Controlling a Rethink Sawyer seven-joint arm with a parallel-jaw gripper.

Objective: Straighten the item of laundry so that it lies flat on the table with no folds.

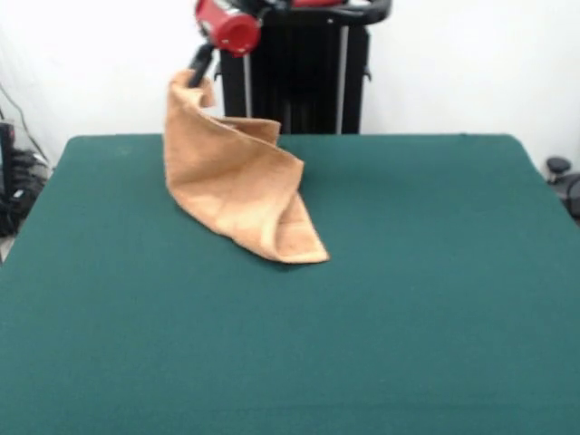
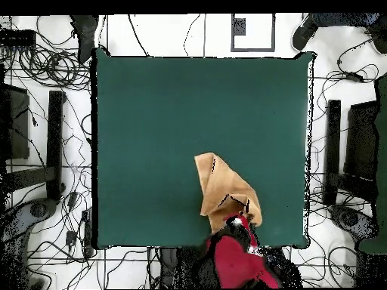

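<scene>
A: Big picture first: the table is a wide spread of dark green felt, and the towel sits toward its far edge, on the robot's side, taking up only a small patch of it.

B: And it's nowhere near flat. One corner is hoisted high above the table, the rest hangs in a twisted cone, and only the lower tip drags on the felt.

A: From overhead the towel reads as a folded wedge just in from the table edge nearest the arm.

B: Soft terry, light, totally limp, I'd say. It drapes wherever gravity takes it and the felt probably grips it a little.

A: The gripper?

B: Pinched onto that top corner of the towel, fingers closed around the cloth.

A: Best hold, in my view, is a corner or hem, like this one, so the folds can fall open.
</scene>
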